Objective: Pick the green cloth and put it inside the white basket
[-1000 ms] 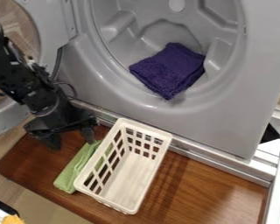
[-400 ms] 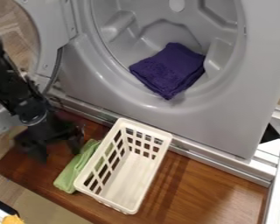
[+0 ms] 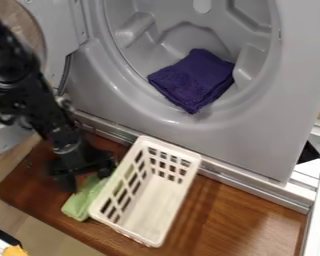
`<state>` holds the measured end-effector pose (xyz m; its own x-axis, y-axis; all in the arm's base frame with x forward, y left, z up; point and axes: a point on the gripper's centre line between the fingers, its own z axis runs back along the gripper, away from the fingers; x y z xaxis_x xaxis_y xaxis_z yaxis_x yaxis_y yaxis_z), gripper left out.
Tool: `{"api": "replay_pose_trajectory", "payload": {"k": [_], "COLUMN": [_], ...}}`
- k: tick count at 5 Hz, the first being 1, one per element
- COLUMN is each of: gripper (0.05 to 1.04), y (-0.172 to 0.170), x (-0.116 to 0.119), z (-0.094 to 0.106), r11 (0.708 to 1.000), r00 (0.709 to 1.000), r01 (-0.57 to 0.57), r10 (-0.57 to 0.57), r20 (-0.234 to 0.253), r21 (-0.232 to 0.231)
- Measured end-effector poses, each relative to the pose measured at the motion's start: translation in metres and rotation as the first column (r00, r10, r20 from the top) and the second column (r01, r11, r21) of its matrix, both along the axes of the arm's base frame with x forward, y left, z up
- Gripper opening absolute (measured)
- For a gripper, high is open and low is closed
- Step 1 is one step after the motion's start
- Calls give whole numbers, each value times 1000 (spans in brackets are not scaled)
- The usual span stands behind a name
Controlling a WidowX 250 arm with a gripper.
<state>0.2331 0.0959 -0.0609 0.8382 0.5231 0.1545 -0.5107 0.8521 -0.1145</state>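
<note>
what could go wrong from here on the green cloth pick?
Basket shove: the gripper is open over the cloth, one finger right by the basket; closing or lifting could snag or push it.
Weak grip: the gripper is at the cloth's end nearest the washer, so the rest may sag and drape over the rim.

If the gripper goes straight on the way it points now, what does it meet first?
Most likely the green cloth, just below the gripper. The white basket's near rim is close beside it, and depth is unclear, so it might touch that instead.
</note>
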Motion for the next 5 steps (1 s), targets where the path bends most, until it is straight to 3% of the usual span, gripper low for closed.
{"api": "replay_pose_trajectory", "payload": {"k": [1, 3, 4, 5], "gripper": [972, 400, 187, 85], "y": [-7, -7, -6, 1], "x": [2, 1, 1, -6], "z": [-8, -16, -16, -14], "r11": [1000, 998, 998, 998], "r00": [1000, 1000, 1000, 999], "r01": [9, -7, -5, -35], "r10": [-9, 8, 6, 37], "r20": [-8, -22, -21, -23], "r21": [8, 56, 61, 61]}}
